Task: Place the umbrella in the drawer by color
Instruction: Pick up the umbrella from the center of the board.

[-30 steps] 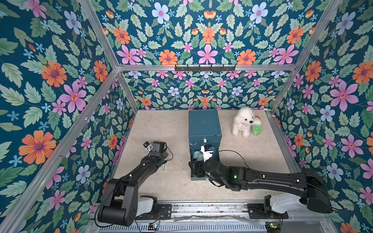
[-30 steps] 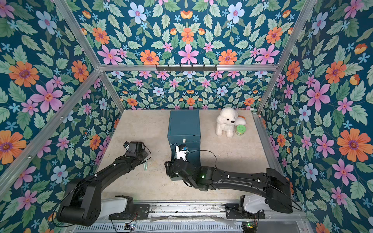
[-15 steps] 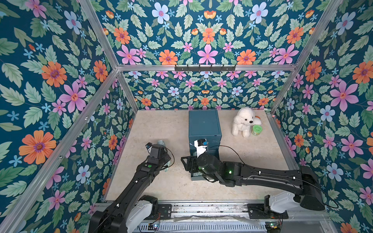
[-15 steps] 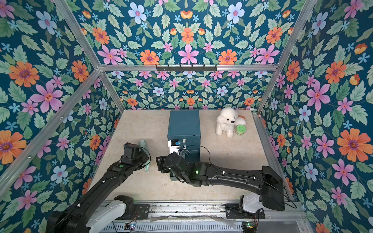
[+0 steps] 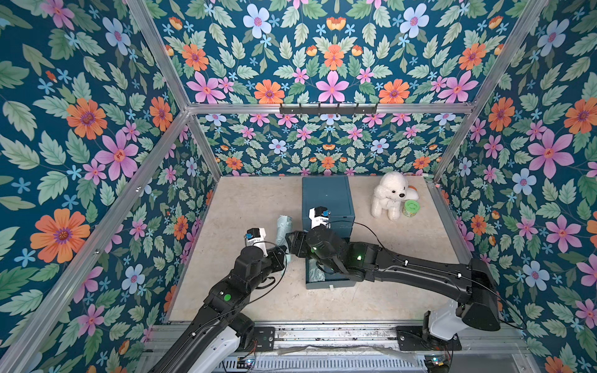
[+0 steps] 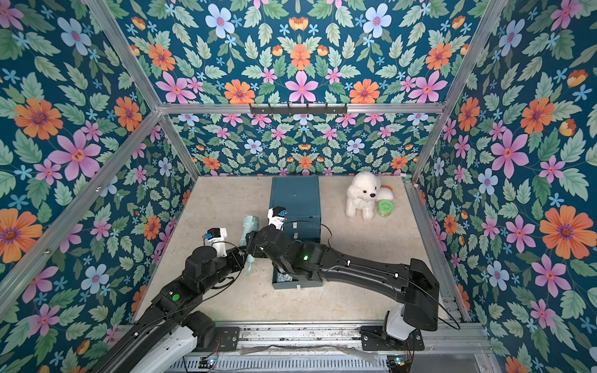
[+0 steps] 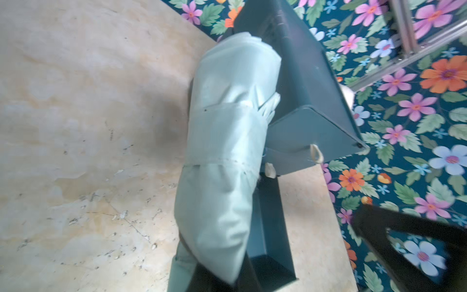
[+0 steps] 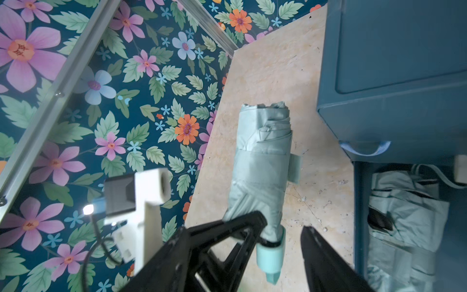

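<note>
A folded mint-green umbrella [image 5: 283, 227] [image 6: 249, 227] [image 8: 262, 161] hangs tilted over the table just left of the blue drawer cabinet [image 5: 326, 197] [image 6: 295, 197]. My left gripper [image 5: 281, 255] [image 7: 214, 283] is shut on it just above the handle; the canopy [image 7: 225, 156] fills the left wrist view. My right gripper [image 5: 289, 240] [image 8: 283, 225] is open, with its fingers on either side of the umbrella's handle [image 8: 270, 252]. The bottom drawer [image 5: 326, 284] [image 7: 270, 227] is pulled out, and another mint umbrella [image 5: 315, 274] [image 8: 404, 215] lies in it.
A white plush dog [image 5: 389, 195] and a green-lidded jar [image 5: 411, 208] stand at the back right. A hook rail [image 5: 328, 108] runs along the back wall. Floral walls close in the table on three sides.
My left arm has carried the umbrella rightward, up beside the cabinet. My right gripper has come out of the open drawer, swung left to the umbrella's handle and opened wider.
</note>
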`<move>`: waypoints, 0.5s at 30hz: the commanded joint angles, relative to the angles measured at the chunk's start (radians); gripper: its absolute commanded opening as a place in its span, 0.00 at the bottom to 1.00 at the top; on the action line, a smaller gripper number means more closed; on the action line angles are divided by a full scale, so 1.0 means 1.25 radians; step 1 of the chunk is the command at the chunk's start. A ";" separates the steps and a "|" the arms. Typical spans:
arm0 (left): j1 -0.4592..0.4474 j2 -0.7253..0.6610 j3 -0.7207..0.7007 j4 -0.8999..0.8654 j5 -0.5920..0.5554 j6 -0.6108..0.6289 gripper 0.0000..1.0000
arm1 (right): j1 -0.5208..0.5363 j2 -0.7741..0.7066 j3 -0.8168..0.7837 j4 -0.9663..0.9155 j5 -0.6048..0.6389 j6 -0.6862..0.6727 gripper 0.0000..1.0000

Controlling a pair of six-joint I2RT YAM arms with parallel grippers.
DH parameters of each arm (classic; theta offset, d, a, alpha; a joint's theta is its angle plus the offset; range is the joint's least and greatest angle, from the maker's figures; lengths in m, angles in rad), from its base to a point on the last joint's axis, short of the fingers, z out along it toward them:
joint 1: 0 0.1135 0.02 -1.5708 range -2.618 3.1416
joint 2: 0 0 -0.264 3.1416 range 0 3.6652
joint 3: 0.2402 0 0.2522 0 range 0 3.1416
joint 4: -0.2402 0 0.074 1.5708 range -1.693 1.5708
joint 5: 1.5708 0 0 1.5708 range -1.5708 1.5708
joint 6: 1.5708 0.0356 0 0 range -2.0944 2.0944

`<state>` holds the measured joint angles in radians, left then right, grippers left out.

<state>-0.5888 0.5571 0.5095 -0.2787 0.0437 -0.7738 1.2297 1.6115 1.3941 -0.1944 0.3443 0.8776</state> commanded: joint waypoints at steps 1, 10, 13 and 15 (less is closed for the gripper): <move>-0.003 -0.010 0.008 0.054 0.037 0.031 0.00 | -0.004 0.029 0.044 -0.060 -0.008 0.014 0.74; -0.005 -0.073 0.037 0.016 0.085 0.063 0.00 | -0.012 0.135 0.142 -0.106 -0.034 0.008 0.74; -0.005 -0.080 0.045 0.002 0.100 0.078 0.00 | -0.018 0.149 0.162 -0.111 -0.025 0.002 0.74; -0.005 -0.077 0.052 -0.009 0.110 0.090 0.00 | -0.023 0.156 0.172 -0.105 -0.037 0.000 0.74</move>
<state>-0.5953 0.4610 0.5598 -0.3183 0.1406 -0.7025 1.2087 1.7977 1.5948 -0.3050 0.2928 0.8906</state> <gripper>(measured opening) 0.111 0.742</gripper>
